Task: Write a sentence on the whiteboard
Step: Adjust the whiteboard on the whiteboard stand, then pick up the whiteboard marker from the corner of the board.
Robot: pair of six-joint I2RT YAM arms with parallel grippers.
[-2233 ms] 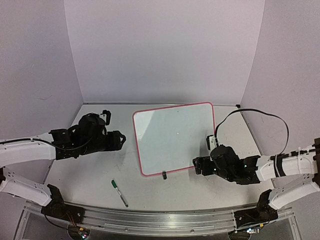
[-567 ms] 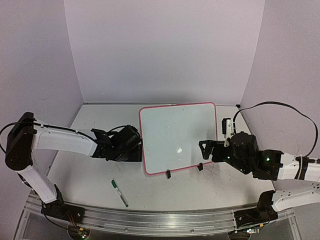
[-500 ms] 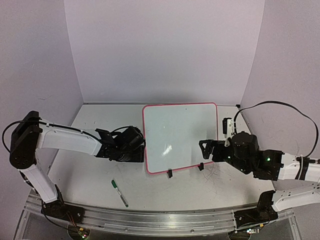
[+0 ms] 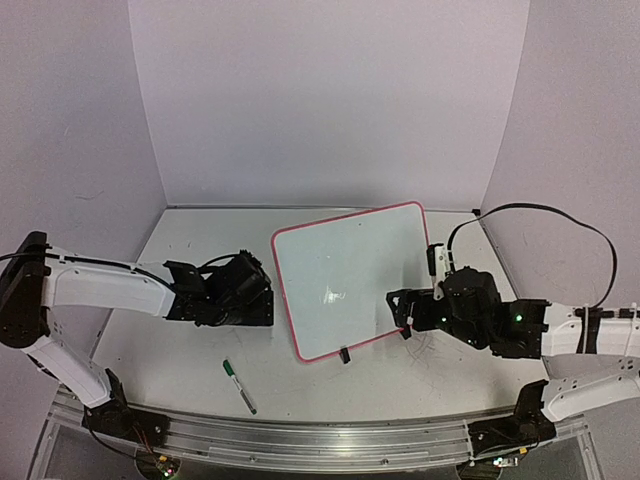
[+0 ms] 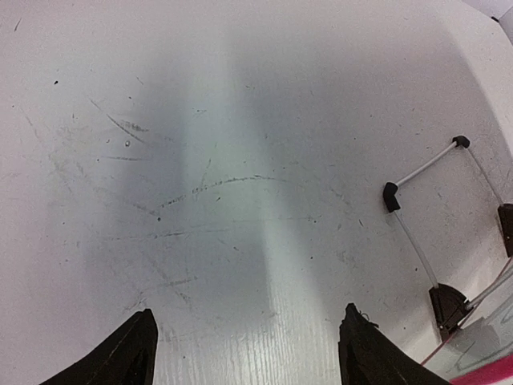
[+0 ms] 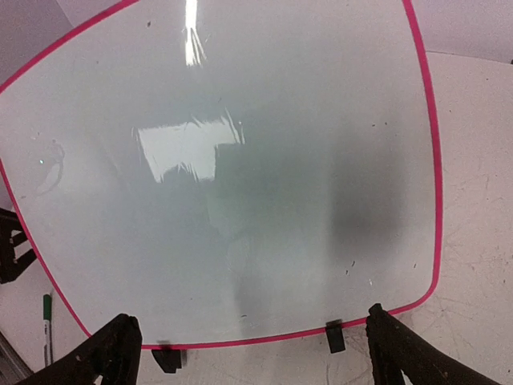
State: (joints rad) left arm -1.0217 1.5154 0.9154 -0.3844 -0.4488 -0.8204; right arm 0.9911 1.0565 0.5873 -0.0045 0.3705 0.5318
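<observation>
The whiteboard [image 4: 340, 285] sits blank and skewed mid-table. The left gripper [image 4: 262, 300] and right gripper [image 4: 398, 312] flank it, fingers apart, holding nothing. Nudge only its frame until square, then fetch the marker [image 4: 239, 386]

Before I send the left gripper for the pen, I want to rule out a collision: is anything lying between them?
Nothing visible. The left gripper sits by the left edge of the whiteboard, and the pen lies nearer the arm bases, with only bare table between.
</observation>
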